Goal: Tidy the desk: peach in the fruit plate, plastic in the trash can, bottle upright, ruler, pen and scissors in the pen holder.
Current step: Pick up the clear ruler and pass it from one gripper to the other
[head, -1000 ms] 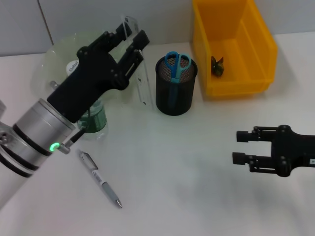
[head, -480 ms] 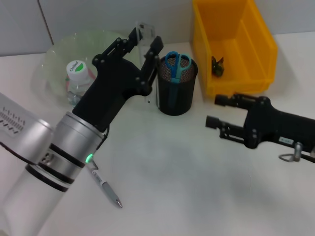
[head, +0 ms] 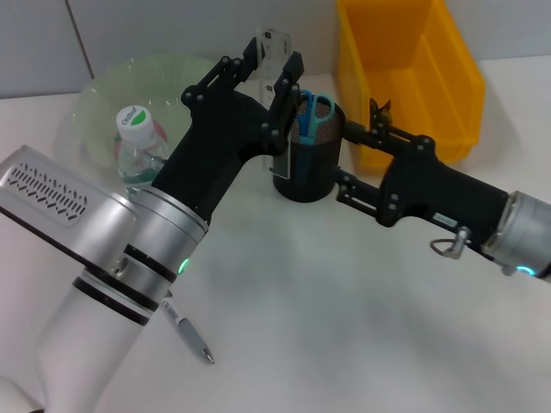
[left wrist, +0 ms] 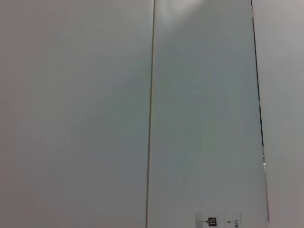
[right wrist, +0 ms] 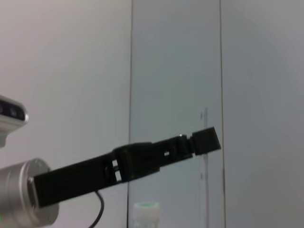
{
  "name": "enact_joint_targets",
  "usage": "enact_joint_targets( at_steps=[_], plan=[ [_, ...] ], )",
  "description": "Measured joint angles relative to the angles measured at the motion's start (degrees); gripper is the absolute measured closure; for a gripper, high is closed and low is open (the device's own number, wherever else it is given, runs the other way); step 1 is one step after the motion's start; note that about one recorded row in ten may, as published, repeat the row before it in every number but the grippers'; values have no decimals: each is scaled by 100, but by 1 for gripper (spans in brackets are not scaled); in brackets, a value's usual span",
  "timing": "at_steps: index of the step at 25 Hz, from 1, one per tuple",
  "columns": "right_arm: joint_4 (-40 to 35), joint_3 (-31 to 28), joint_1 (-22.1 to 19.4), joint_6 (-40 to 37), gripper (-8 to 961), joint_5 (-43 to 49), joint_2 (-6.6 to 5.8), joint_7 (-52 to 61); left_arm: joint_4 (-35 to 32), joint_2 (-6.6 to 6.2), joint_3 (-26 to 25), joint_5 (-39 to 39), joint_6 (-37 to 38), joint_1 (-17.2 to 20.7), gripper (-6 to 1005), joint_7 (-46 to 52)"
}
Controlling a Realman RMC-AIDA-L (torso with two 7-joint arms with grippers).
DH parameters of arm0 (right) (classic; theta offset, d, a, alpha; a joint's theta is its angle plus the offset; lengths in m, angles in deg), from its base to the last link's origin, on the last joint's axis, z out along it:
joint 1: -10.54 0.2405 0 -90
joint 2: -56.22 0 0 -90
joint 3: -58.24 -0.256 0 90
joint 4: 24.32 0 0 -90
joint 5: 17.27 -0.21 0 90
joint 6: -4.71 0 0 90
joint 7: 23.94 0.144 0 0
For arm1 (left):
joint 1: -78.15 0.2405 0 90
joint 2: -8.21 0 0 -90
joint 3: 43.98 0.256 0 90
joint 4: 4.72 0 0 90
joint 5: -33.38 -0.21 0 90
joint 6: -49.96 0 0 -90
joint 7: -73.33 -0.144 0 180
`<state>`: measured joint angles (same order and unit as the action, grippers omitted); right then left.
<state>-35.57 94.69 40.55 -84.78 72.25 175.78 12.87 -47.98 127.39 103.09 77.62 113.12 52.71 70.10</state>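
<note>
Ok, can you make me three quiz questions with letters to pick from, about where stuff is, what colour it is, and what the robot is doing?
1. Where are the scissors?
A. in the pen holder
B. in the yellow bin
C. on the table

2. What colour is the bottle cap?
A. red
B. white
C. blue

3. What does the left gripper hold?
A. the pen
B. nothing
C. the ruler

Answers: 1 A, blue handles poke from the black mesh cup. 2 B, the cap is white. 3 C, the clear ruler stands upright between its fingers; the pen lies on the table.
</note>
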Motion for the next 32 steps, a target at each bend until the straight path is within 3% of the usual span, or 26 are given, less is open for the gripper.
enact_joint_targets(
  at_steps=[8, 32],
  plan=[
    [897, -84, 447, 197, 344, -536, 23, -850, -63, 0, 29, 120, -1, 13, 565, -157],
    [1292, -133, 822, 400, 346, -585, 31, -882, -54, 0, 138, 103, 83, 40, 545, -327]
  ],
)
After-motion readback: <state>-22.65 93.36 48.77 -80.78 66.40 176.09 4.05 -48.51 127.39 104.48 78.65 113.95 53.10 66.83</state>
